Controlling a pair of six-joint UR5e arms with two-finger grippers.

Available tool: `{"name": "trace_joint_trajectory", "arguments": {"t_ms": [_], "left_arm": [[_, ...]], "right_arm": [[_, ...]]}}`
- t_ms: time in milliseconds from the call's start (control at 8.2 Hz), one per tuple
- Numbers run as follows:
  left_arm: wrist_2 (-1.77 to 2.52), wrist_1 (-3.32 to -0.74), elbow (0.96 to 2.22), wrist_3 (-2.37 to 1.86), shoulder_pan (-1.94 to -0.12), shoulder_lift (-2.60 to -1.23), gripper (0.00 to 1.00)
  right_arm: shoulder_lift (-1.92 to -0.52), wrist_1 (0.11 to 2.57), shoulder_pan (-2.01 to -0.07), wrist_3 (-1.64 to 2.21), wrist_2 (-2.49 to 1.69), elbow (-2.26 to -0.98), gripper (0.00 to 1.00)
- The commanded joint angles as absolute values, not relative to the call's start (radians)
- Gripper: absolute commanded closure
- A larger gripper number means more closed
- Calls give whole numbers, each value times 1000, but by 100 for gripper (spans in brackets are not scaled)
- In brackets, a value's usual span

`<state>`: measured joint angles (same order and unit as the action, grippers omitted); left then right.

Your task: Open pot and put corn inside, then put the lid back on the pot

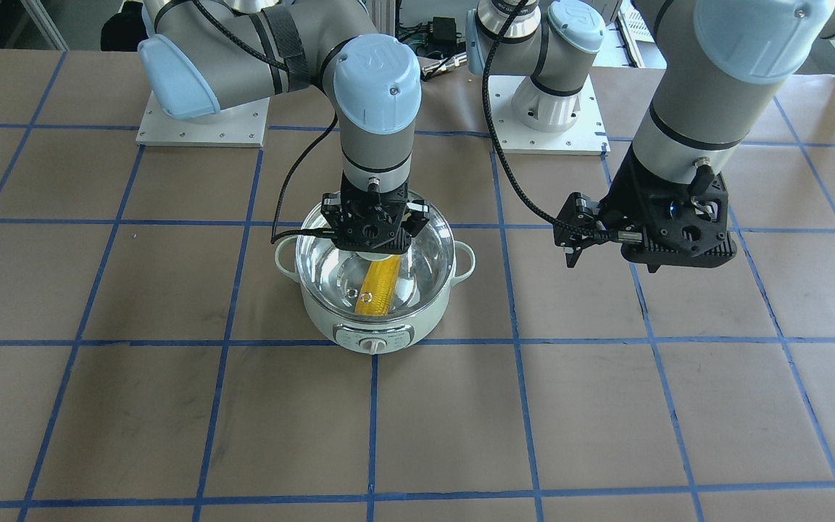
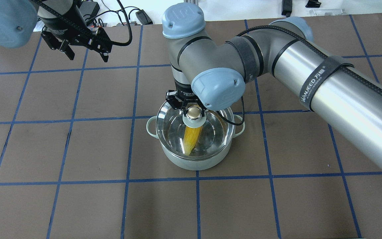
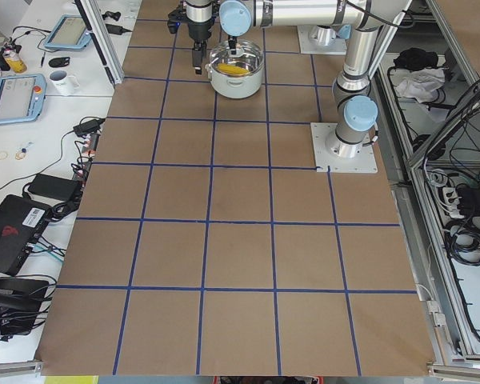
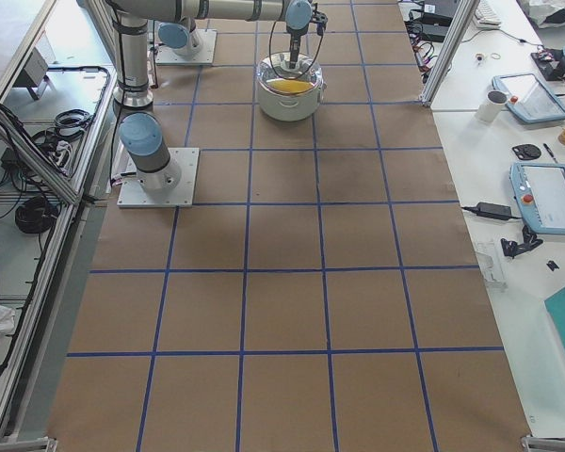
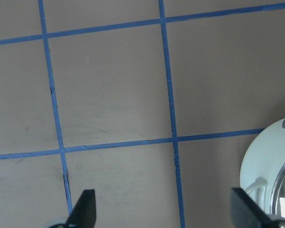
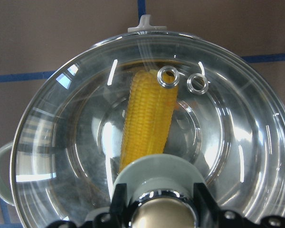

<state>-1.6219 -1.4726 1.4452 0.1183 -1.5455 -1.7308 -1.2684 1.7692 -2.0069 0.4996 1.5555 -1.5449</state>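
Note:
The pale green pot stands mid-table with its dial facing away from the robot. The yellow corn lies inside it and shows through the glass in the right wrist view. The clear lid covers the pot's mouth; I cannot tell whether it rests fully on the rim. My right gripper is straight above the pot, shut on the lid's knob. My left gripper hangs open and empty well off to the pot's side, above bare table.
The brown table is marked with blue tape lines. The arms' base plates sit at the robot's edge. The pot's side handle shows at the right edge of the left wrist view. Operator tables with tablets stand beyond the table.

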Motion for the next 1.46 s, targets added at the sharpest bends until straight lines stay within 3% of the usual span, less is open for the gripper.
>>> {"name": "trace_joint_trajectory", "arguments": {"t_ms": [0, 1341], "left_arm": [[-1623, -1477, 1447, 118, -1546, -1703, 0], [-1621, -1476, 1470, 120, -1546, -1697, 0]], "right_arm": [[-1267, 1770, -2008, 497, 1557, -1545, 60], [-1266, 1770, -2006, 499, 1548, -1546, 55]]}}
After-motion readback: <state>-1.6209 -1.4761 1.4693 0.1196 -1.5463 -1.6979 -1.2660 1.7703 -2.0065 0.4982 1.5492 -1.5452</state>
